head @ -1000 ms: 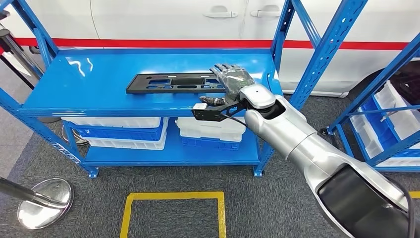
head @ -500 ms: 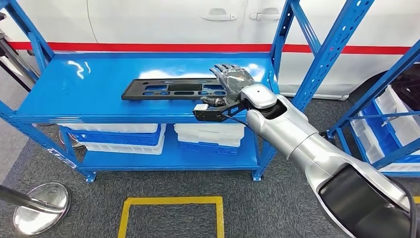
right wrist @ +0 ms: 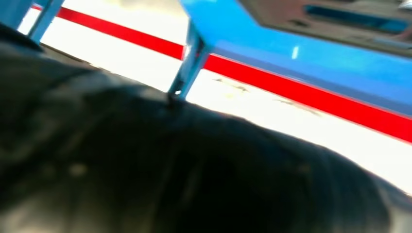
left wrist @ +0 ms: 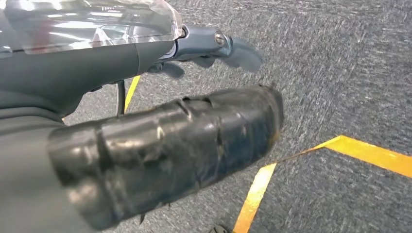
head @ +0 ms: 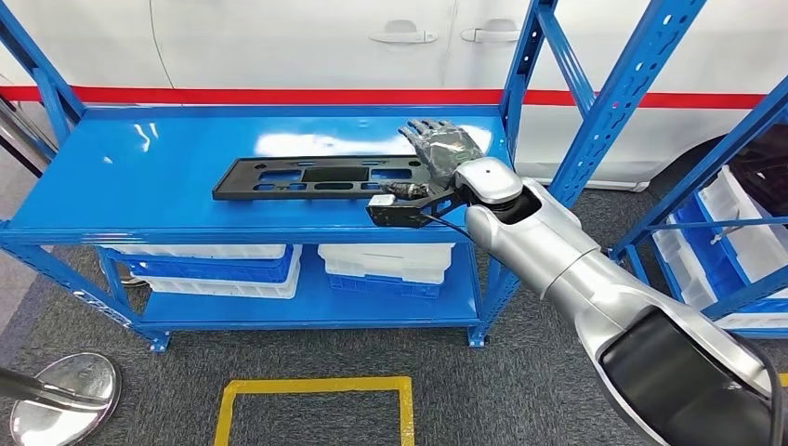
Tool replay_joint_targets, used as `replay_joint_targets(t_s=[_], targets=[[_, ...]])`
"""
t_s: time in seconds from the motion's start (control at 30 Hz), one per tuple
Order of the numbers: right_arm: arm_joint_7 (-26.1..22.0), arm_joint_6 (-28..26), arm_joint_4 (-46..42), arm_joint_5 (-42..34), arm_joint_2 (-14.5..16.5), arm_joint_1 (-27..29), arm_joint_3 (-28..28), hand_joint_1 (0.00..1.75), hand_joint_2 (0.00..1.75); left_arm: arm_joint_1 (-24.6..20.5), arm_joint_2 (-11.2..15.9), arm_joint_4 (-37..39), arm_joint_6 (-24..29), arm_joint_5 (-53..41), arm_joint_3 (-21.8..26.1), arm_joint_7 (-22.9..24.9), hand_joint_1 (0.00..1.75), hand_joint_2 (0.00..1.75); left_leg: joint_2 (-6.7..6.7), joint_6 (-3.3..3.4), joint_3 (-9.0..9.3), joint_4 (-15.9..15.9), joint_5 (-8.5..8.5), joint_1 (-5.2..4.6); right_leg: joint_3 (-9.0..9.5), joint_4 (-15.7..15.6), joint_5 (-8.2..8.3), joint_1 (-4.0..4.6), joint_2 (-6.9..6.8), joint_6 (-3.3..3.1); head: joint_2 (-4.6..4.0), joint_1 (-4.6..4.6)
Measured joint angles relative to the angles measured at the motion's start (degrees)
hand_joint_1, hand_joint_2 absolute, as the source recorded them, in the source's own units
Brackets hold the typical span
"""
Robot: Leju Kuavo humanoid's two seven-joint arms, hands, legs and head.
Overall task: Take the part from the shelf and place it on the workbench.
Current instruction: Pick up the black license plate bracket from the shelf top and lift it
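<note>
The part (head: 321,177), a long flat black plate with slots cut through it, lies on the top deck of the blue shelf (head: 139,167), lengthwise from left to right, a little nearer the front lip than the back. Its right end lies under the right hand (head: 444,149), which hovers palm down above it with fingers stretched out flat and slightly spread towards the far side; the thumb sits at the near edge of the plate, but does not pinch it. The silver right arm (head: 558,260) reaches in from the lower right, crossing the shelf's front right corner.

To the left of the part the deck is bare blue metal, and a strip of deck also runs behind it. A blue upright (head: 522,65) stands close to the right of the hand, with a slanted brace (head: 632,84) beyond.

The left hand (left wrist: 165,145) hangs over grey carpet, its dark fingers curled in on nothing.

White and blue bins (head: 279,262) sit on the lower deck. Behind the shelf is a white car (head: 307,46) with a red stripe. A second blue rack (head: 725,232) stands at the right. On the carpet (head: 465,390) in front are a yellow taped square (head: 311,409) and a chrome stand base (head: 60,409).
</note>
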Motion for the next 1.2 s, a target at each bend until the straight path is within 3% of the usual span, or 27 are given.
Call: replay_joint_targets(t_s=[0.07, 0.13, 0.23, 0.27, 0.3, 0.37, 0.43, 0.53, 0.6, 0.67, 0.73, 0.77, 0.8, 0.83, 0.87, 0.93, 1.0, 1.1, 1.13, 1.2], targets=[[0.0, -0.01, -0.02, 0.0, 0.0, -0.01, 0.0, 0.0, 0.0, -0.05, -0.06, 0.0, 0.01, -0.1, 0.0, 0.0, 0.0, 0.0, -0.01, 0.57, 0.2, -0.07, -0.12, 0.11, -0.16, 0.38, -0.5, -0.1, 0.0, 0.46, 0.01, 0.01], [0.0, -0.01, -0.04, 0.0, -0.01, -0.13, 0.0, 0.0, 0.0, -0.03, -0.1, 0.0, 0.01, -0.13, 0.0, -0.01, 0.0, 0.0, 0.05, 1.19, 0.68, -0.34, -0.31, 0.29, -1.84, 3.99, -2.42, -0.38, -0.12, 1.16, 0.0, 0.02], [0.0, 0.0, -0.01, 0.0, -0.02, 0.1, 0.0, 0.0, 0.0, -0.03, -0.11, 0.0, 0.02, -0.13, 0.0, -0.02, 0.0, 0.0, 0.06, 1.74, 1.12, -0.34, -0.82, 0.18, -8.3, 15.12, -6.15, -1.03, -0.32, 1.98, -0.01, 0.04], [0.0, 0.0, -0.01, 0.0, -0.02, 0.25, 0.0, 0.0, 0.0, -0.03, -0.12, 0.0, 0.02, -0.13, 0.0, -0.01, 0.0, 0.0, 0.04, 1.78, 1.33, -0.33, -1.02, 0.15, -9.84, 17.0, -5.98, -1.18, -0.33, 2.04, -0.01, 0.04], [0.0, 0.0, 0.0, 0.0, -0.02, 0.35, 0.0, 0.0, 0.0, -0.02, -0.13, 0.0, 0.02, -0.13, 0.0, -0.01, 0.0, 0.0, 0.0, 1.78, 1.65, -0.33, -1.26, 0.13, -10.26, 16.63, -4.6, -1.24, -0.34, 1.95, -0.01, 0.04], [-0.01, 0.01, 0.0, 0.05, -0.02, 0.32, 0.0, 0.0, 0.0, -0.02, -0.19, 0.0, 0.05, -0.19, 0.0, 0.01, 0.0, 0.0, -0.09, 1.65, 2.55, -0.39, -1.83, 0.15, -7.88, 9.64, 0.54, -1.04, -0.34, 1.33, -0.01, 0.04], [-0.13, 0.08, -0.01, 0.27, 0.03, 0.12, 0.0, 0.0, 0.0, -0.03, -0.31, 0.0, 0.15, -0.33, 0.0, 0.02, 0.0, 0.0, -0.14, 1.26, 3.16, -0.62, -2.24, 0.22, -4.72, 2.64, 3.63, -0.48, -0.35, 0.47, -0.01, 0.07], [-0.52, 0.46, -0.11, 0.62, 0.52, 0.0, 0.01, 0.0, 0.0, -0.1, -0.47, 0.0, 0.19, -0.56, 0.0, -0.14, 0.0, 0.0, -0.1, 0.3, 3.37, -1.18, -2.34, 0.34, -3.37, 0.03, 3.39, 0.08, -0.3, -0.63, -0.01, 0.1], [-0.75, 0.71, -0.29, 0.81, 1.04, 0.11, 0.03, 0.0, 0.0, -0.2, -0.57, 0.0, 0.14, -0.71, 0.0, -0.48, 0.0, 0.0, 0.05, -0.19, 3.44, -0.87, -2.91, 0.26, -2.39, -1.43, 3.45, -0.32, -0.37, -1.14, 0.0, 0.07], [-0.92, 0.82, -0.5, 1.03, 1.94, 0.22, 0.06, 0.0, 0.0, -0.31, -0.59, 0.0, 0.12, -0.85, 0.0, -0.78, 0.0, 0.0, 0.12, -0.42, 1.41, 3.46, -5.04, 0.16, -1.29, -2.67, 3.58, -0.67, -0.46, -1.49, 0.0, 0.03], [-1.36, 0.95, -0.61, 1.26, 2.9, 0.61, 0.3, 0.0, 0.0, -0.38, -0.52, 0.0, 0.15, -1.09, 0.0, -0.95, 0.0, 0.0, 0.09, -0.69, -3.01, 11.09, -7.71, 0.11, -0.91, -2.69, 3.23, -0.51, -0.46, -1.7, -0.01, 0.02], [-1.97, 1.11, -0.68, 1.51, 3.42, 1.03, 0.63, 0.0, 0.0, -0.39, -0.5, 0.0, 0.17, -1.3, -0.01, -1.03, 0.0, 0.0, 0.1, -0.89, -4.87, 13.7, -8.0, 0.11, -0.72, -2.58, 2.97, -0.47, -0.45, -1.72, -0.01, 0.01], [-2.68, 1.35, -0.79, 1.86, 3.91, 1.51, 1.1, 0.0, 0.0, -0.35, -0.49, 0.0, 0.19, -1.5, -0.01, -1.12, 0.0, 0.0, 0.11, -1.1, -5.82, 14.44, -7.24, 0.16, -0.5, -2.44, 2.67, -0.45, -0.4, -1.7, -0.01, 0.03], [-3.38, 1.64, -0.95, 2.28, 4.54, 2.0, 1.72, 0.0, 0.0, -0.3, -0.49, 0.0, 0.19, -1.72, -0.02, -1.22, 0.0, 0.0, 0.14, -1.29, -5.63, 12.95, -5.42, 0.24, -0.25, -2.21, 2.32, -0.48, -0.3, -1.6, -0.01, 0.02], [-3.92, 1.97, -1.17, 2.71, 5.34, 2.47, 2.47, 0.0, 0.0, -0.28, -0.48, 0.0, 0.2, -1.92, -0.03, -1.35, 0.0, 0.0, 0.18, -1.47, -4.41, 9.5, -2.86, 0.35, 0.0, -1.85, 1.87, -0.57, -0.16, -1.41, -0.01, 0.02], [-4.03, 2.5, -1.56, 3.23, 6.93, 3.07, 3.89, 0.0, 0.0, -0.39, -0.53, 0.02, 0.19, -2.18, -0.07, -1.48, 0.0, 0.0, 0.18, -1.57, -1.61, 2.73, 0.15, 0.4, -0.06, -0.7, 0.85, -0.54, 0.12, -0.76, -0.01, 0.01], [-3.89, 2.88, -1.85, 3.39, 8.08, 3.36, 4.92, 0.0, 0.0, -0.72, -0.72, 0.04, 0.11, -2.32, -0.15, -1.58, 0.0, 0.0, 0.02, -0.98, -0.67, 0.38, 0.27, 0.25, -0.55, 0.25, 0.21, -0.29, 0.18, -0.23, 0.0, 0.03], [-3.9, 3.12, -2.1, 3.34, 8.94, 3.57, 6.04, 0.0, 0.0, -0.89, -1.05, 0.04, 0.03, -2.53, -0.2, -1.65, 0.0, 0.0, -0.1, 0.14, -0.57, 0.42, 0.06, 0.21, -0.9, 1.05, -0.54, -0.3, 0.06, 0.28, 0.01, 0.07], [-3.93, 3.16, -2.15, 3.28, 9.08, 3.57, 6.32, 0.0, 0.0, -0.86, -1.13, 0.04, 0.03, -2.59, -0.2, -1.64, 0.0, 0.0, -0.08, 0.46, -0.43, 0.38, -0.02, 0.26, -1.49, 2.44, -1.4, -0.44, -0.03, 0.59, 0.0, 0.07], [-4.01, 3.18, -2.21, 3.17, 9.21, 3.61, 6.74, 0.0, 0.0, -0.84, -1.19, 0.04, 0.02, -2.64, -0.2, -1.64, 0.0, 0.0, -0.05, 0.96, -0.2, 0.34, -0.23, 0.26, -4.6, 8.68, -4.37, -0.77, -0.25, 1.21, -0.01, 0.08]])
